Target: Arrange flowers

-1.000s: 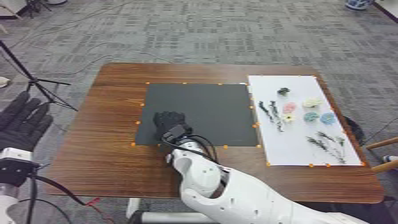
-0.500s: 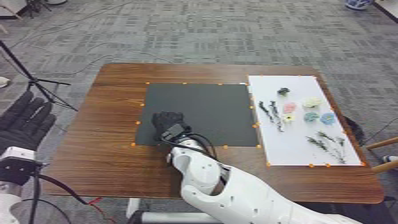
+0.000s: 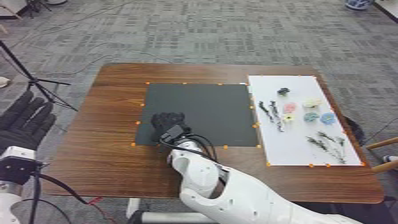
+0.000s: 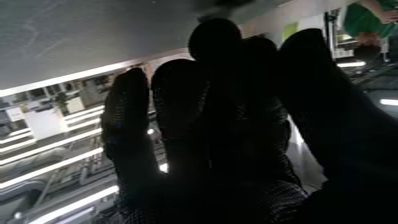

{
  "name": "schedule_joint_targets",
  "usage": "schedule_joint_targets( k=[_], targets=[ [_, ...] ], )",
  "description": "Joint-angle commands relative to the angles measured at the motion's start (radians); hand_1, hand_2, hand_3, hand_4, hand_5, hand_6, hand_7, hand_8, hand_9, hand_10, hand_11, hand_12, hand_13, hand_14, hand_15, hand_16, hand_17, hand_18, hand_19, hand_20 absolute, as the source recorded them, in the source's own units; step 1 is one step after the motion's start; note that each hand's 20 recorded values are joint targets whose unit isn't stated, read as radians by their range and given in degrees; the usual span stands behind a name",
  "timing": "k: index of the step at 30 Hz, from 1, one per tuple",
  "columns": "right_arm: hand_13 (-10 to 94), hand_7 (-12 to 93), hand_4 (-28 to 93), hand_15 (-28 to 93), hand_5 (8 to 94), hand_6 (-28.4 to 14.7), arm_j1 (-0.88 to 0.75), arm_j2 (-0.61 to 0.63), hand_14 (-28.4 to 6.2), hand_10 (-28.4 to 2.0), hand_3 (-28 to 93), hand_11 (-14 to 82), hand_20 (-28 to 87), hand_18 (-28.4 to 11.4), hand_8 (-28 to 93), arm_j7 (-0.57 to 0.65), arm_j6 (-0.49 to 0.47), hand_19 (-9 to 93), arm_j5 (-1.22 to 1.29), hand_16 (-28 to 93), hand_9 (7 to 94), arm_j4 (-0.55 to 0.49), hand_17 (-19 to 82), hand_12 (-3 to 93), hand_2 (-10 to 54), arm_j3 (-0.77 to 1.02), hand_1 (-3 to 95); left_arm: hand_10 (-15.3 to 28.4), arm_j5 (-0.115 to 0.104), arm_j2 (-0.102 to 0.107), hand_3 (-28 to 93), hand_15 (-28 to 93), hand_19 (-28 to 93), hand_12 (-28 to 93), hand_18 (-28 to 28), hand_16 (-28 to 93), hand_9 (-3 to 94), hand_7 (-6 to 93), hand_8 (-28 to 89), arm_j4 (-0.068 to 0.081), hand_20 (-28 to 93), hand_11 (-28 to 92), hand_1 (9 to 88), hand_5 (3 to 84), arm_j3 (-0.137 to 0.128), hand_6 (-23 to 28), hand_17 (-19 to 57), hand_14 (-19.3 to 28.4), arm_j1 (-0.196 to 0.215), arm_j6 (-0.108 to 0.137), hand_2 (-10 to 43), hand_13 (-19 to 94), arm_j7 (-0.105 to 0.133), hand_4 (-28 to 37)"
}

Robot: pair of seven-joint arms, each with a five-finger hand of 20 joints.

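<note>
In the head view my right hand (image 3: 169, 123) is over the lower left part of the black mat (image 3: 209, 102). Partly curled fingers of this right hand (image 4: 213, 135) stand up in the right wrist view, holding nothing. My left hand (image 3: 25, 120) is open, off the table's left side. The white sheet (image 3: 280, 150) carries a dark green piece (image 3: 283, 92), a cream flower (image 3: 312, 102), a pink one (image 3: 290, 107), a small yellow one (image 3: 288, 118), a teal one (image 3: 311, 117) and a blue one (image 3: 328, 118). Dark sprigs (image 3: 274, 115) and leafy green sprigs (image 3: 335, 144) lie there too.
Orange markers line the mat and the sheet on the brown table (image 3: 115, 167). A black tripod (image 3: 34, 80) stands on the floor beyond the table's left side. Part of a wooden chair (image 3: 384, 145) is at the far right.
My right hand has shifted very slightly left over the black mat, and its arm has moved a little with it. The flowers and sprigs lie as before.
</note>
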Motion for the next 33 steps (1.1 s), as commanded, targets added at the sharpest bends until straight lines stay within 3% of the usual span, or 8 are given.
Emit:
schedule_joint_targets(
  k=[1, 5, 10, 13, 17, 23, 29, 33],
  targets=[
    [63, 68, -28, 69, 58.6, -5.0, -0.022, 0.012, -14.8, -14.0, 77, 46.2, 41, -28.1, -14, 0.034, -0.018, 81, -0.019, 43, 72.5, 0.024, 31, 34.2, -9.5, -0.006, 36.9, 12.9, -0.004, -0.007, 63, 19, 11, 14, 7.7, -1, 32.8, 7.5, -6, -0.002, 11, 12, 20.7, 36.9, -0.002, 7.3, -1.1, 12.8, 0.004, -0.004, 19.4, 23, 0.005, -28.3],
    [62, 64, -27, 71, 57.0, -7.0, -0.016, 0.035, -16.3, -15.7, 76, 47.9, 40, -28.3, -23, 0.015, 0.042, 81, 0.026, 42, 69.2, -0.012, 30, 34.4, -9.5, -0.020, 31.0, 13.0, -0.005, -0.022, 63, 19, 11, 14, 7.7, -1, 32.7, 7.5, -6, -0.013, 11, 12, 20.9, 36.9, -0.020, 7.4, -1.2, 12.9, 0.028, -0.003, 19.1, 23, 0.014, -28.3],
    [58, 51, -22, 72, 59.3, -6.8, -0.039, 0.096, -18.7, -18.1, 76, 43.0, 39, -28.4, -19, -0.003, -0.050, 81, 0.054, 40, 68.7, -0.144, 29, 31.2, -0.6, -0.003, 26.1, 13.1, -0.007, -0.033, 63, 19, 11, 14, 7.8, -1, 32.6, 7.6, -6, -0.019, 11, 12, 21.4, 36.9, -0.039, 7.5, -1.3, 13.0, 0.040, 0.002, 19.1, 23, 0.008, -28.3],
    [56, 46, -22, 72, 59.3, -7.1, -0.052, 0.148, -19.7, -19.1, 77, 43.2, 38, -28.4, -16, -0.021, -0.080, 80, 0.017, 39, 66.2, -0.218, 27, 31.2, -6.2, -0.011, 30.1, 13.2, -0.007, -0.038, 63, 19, 11, 14, 7.9, -1, 32.6, 7.7, -6, -0.019, 11, 12, 21.3, 36.9, -0.049, 7.5, -1.3, 13.0, 0.044, -0.001, 19.3, 23, 0.006, -28.3],
    [54, 48, -28, 74, 52.1, -8.0, -0.043, 0.184, -20.2, -19.7, 73, 48.1, 39, -28.4, -18, -0.036, -0.098, 79, -0.083, 39, 59.5, -0.237, 25, 32.5, -9.4, -0.055, 35.6, 13.2, -0.004, -0.047, 63, 19, 11, 14, 8.1, -1, 32.5, 7.8, -6, -0.025, 12, 12, 21.3, 36.9, -0.065, 7.5, -1.4, 13.1, 0.062, -0.002, 19.3, 23, 0.000, -28.3],
    [51, 55, -28, 75, 45.9, -10.3, -0.028, 0.160, -21.2, -21.6, 59, 53.0, 40, -28.4, -22, 0.008, -0.005, 79, -0.170, 40, 53.5, -0.173, 24, 36.8, -9.5, -0.102, 42.6, 13.3, -0.007, -0.031, 63, 19, 11, 14, 8.3, -1, 32.5, 7.8, -6, -0.018, 12, 12, 21.2, 36.9, -0.040, 7.6, -1.5, 13.2, 0.045, -0.001, 19.2, 23, -0.009, -28.3],
    [53, 71, -28, 79, 43.9, -12.6, -0.043, 0.132, -22.7, -23.8, 61, 61.9, 43, -28.4, -27, 0.040, 0.005, 81, -0.218, 40, 51.0, -0.122, 26, 43.3, -9.5, -0.101, 36.6, 13.3, -0.003, -0.026, 63, 19, 12, 14, 8.3, -1, 32.5, 7.8, -6, -0.016, 12, 12, 21.1, 36.8, -0.014, 7.6, -1.6, 13.2, 0.036, -0.005, 19.2, 23, -0.023, -28.3],
    [53, 73, -28, 79, 43.8, -12.7, -0.049, 0.136, -22.9, -23.9, 63, 62.7, 45, -28.4, -28, 0.042, 0.007, 81, -0.224, 41, 50.8, -0.120, 26, 44.6, -9.5, -0.104, 35.9, 13.3, -0.006, -0.030, 63, 19, 12, 14, 8.7, -1, 32.4, 7.8, -6, -0.018, 12, 12, 21.0, 36.7, -0.020, 7.5, -1.8, 13.2, 0.047, -0.006, 19.3, 23, -0.017, -28.3]
  ],
)
